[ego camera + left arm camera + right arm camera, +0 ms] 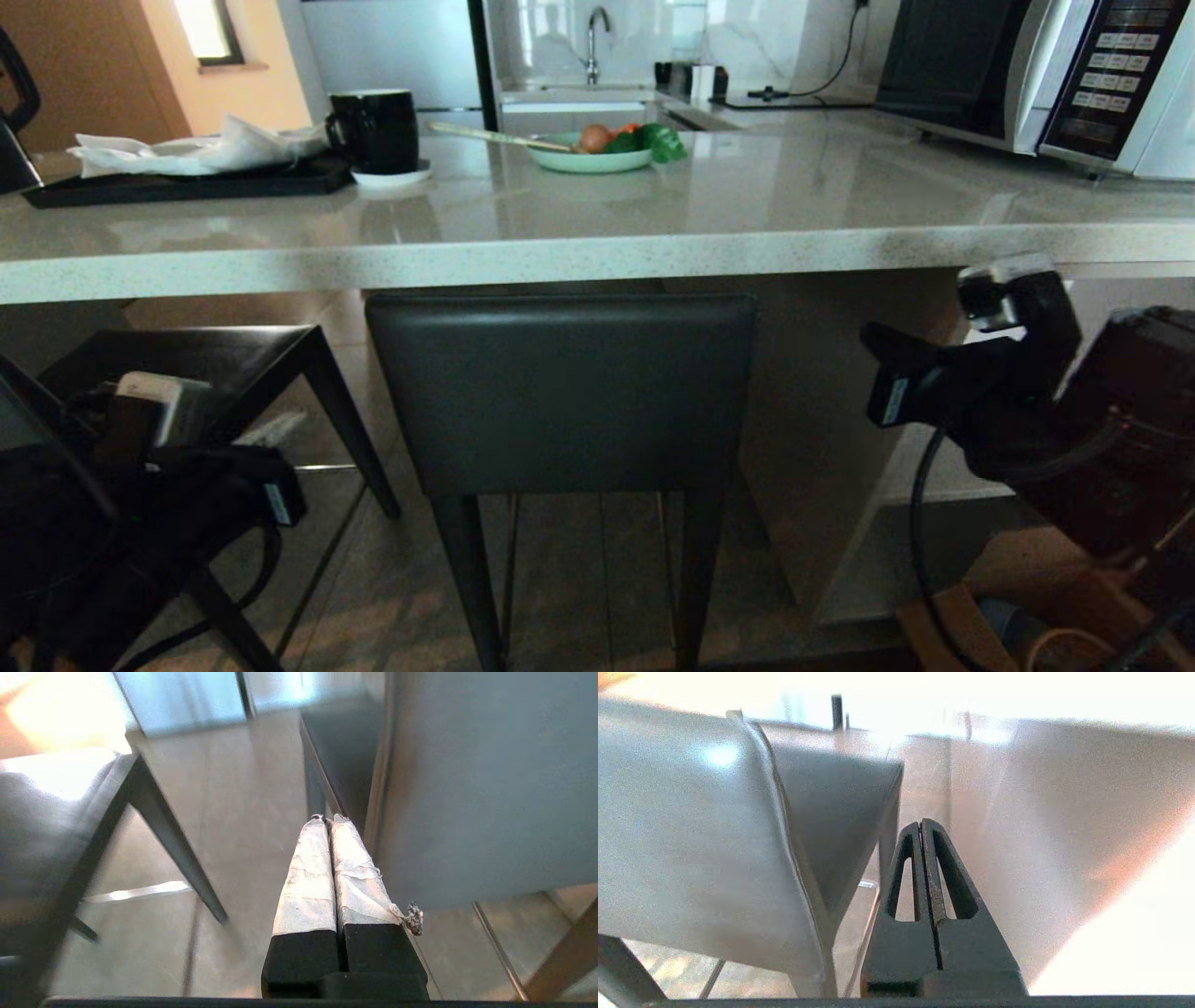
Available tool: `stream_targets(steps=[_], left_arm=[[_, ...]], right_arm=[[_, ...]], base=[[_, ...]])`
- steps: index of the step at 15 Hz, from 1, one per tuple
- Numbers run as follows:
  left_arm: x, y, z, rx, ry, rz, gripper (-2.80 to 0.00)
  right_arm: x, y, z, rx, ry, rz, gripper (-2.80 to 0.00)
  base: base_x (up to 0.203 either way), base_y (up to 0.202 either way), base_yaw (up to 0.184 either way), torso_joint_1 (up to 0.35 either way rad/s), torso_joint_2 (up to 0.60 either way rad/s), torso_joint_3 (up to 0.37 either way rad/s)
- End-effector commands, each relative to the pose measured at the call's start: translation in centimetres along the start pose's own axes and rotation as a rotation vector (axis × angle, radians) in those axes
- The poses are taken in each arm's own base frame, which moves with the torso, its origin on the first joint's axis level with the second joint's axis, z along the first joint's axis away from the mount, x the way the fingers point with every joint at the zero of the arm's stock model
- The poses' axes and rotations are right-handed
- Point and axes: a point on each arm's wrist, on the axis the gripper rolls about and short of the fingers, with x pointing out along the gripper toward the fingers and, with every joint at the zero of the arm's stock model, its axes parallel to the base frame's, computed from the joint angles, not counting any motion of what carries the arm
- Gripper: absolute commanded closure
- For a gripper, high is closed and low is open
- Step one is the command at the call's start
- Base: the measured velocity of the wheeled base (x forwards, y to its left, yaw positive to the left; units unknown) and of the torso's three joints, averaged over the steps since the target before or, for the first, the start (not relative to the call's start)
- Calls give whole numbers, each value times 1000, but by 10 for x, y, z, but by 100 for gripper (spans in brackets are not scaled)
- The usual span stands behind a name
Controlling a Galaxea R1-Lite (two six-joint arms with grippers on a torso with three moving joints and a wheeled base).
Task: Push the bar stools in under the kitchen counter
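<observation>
Both grippers, left (327, 820) and right (921, 825), hang pinched together, empty, flanking the middle bar stool (560, 392)

- Long glossy pale grey-white speckled stone kitchen counter (597, 247), thick front edge.
- On it, left: flat black rectangular tray (187, 182); black mug (376, 129) on small white saucer (392, 175).
- Centre: pale green dish (588, 161).
- Right: silver microwave (1036, 79).
- Tiled floor (579, 569) carries two dark grey leather-like bar stools (560, 392).
</observation>
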Motion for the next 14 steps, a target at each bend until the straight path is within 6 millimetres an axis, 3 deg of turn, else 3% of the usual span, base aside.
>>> stream_targets(steps=[1,8,10,14], left_arm=[[-39,3,28,11,-141,34,0],[-148,9,69,25,-340,171,0],[-182,7,69,35,-342,184,0],[-245,-4,43,42,-287,166,0]], right_arm=[[-54,-17,38,12,-131,-33,0],[-193,-57,54,-18,-216,-272,0],[-229,-56,51,-28,-209,-318,0],[-293,-42,26,-71,-191,-353,0]], base=[[0,0,0,0,0,0],[0,0,0,0,0,0],[0,0,0,0,0,0],[0,0,0,0,0,0]])
